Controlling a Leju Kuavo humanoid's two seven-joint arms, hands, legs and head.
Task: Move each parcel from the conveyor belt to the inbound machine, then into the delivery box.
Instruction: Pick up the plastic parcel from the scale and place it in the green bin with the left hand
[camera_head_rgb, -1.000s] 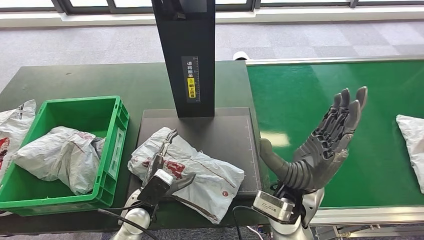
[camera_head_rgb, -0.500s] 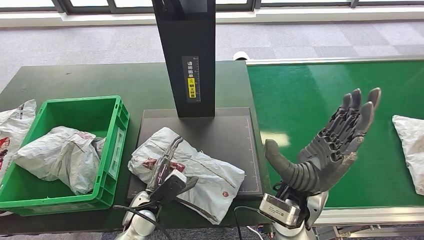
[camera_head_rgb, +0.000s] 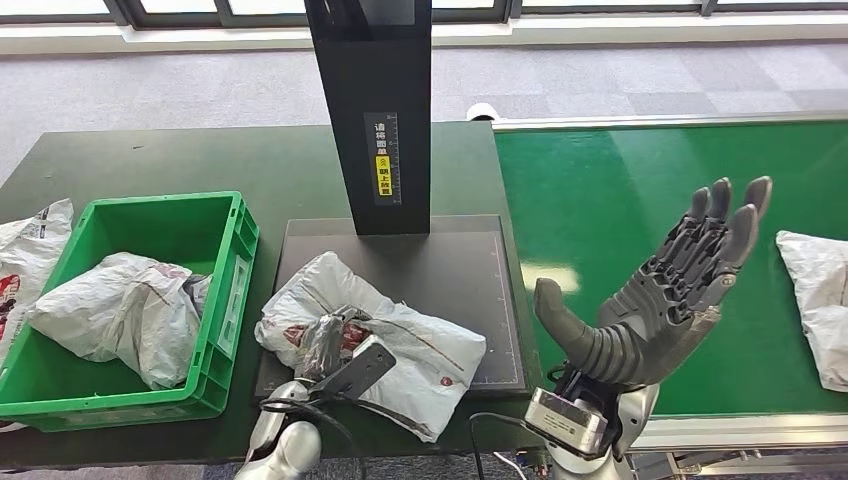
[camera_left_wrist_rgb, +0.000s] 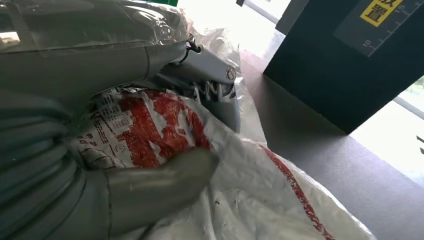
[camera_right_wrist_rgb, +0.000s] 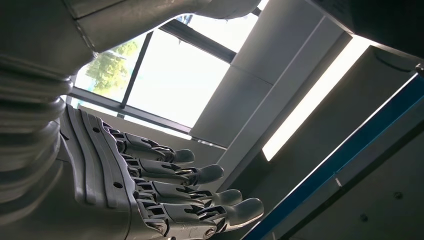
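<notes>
You have one parcel (camera_head_rgb: 120, 310) boxed, your left robot hand (camera_head_rgb: 325, 345) gripping the scanner parcel (camera_head_rgb: 420, 350), your right robot hand (camera_head_rgb: 660, 300) spread empty beside another parcel on the belt (camera_head_rgb: 815, 300).

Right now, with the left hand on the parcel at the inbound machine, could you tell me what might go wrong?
1. The left hand grips only a bunched fold of the white parcel; the slack bag could slip or tear when lifted.
2. The hanging bag may catch the green delivery box's near wall.
3. The open right hand is raised over the conveyor belt, and the next parcel lies close to it.
</notes>
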